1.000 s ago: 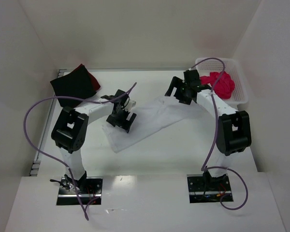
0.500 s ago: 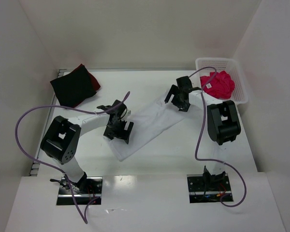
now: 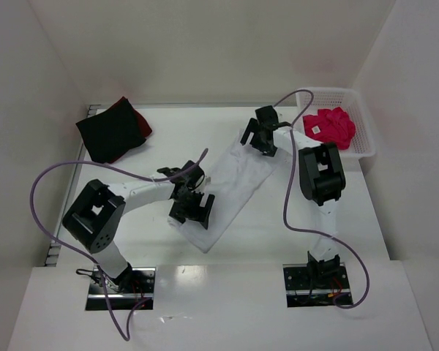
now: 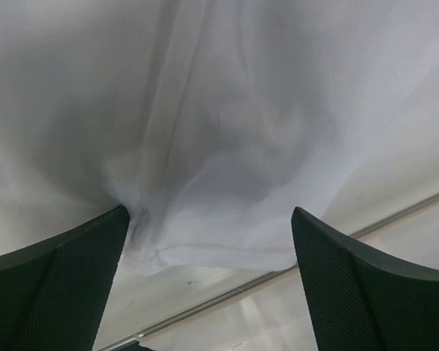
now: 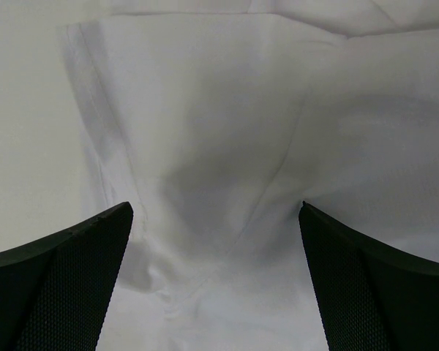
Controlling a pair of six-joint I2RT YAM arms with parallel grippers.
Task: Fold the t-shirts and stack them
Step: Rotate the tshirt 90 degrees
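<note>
Top view: left gripper (image 3: 192, 208) sits low over the near end of the white t-shirt (image 3: 234, 175), jaws spread wide, nothing pinched. Right gripper (image 3: 257, 139) is over the shirt's far end, jaws equally spread, nothing held. The white t-shirt lies as a long diagonal strip on the table (image 3: 278, 227), running from one gripper to the other. Black t-shirt (image 3: 106, 135), with the dark red t-shirt (image 3: 137, 117) showing at its far edge, lies well off to the far left of the left gripper. Pink-red t-shirt (image 3: 329, 126) is crumpled in the white basket (image 3: 362, 121), just right of the right gripper. Left wrist view: fingers (image 4: 51, 285) wide apart, white cloth ahead of and between them, a fold ridge running away from the gripper, cloth bunched right at the left-hand tip; the cloth's edge crosses between the fingers. Right wrist view: fingers (image 5: 380, 285) wide apart, white cloth filling the gap and everything ahead, creases converging between the tips, a hem line off to the left. Can't tell whether either gripper's tips actually touch the cloth.
</note>
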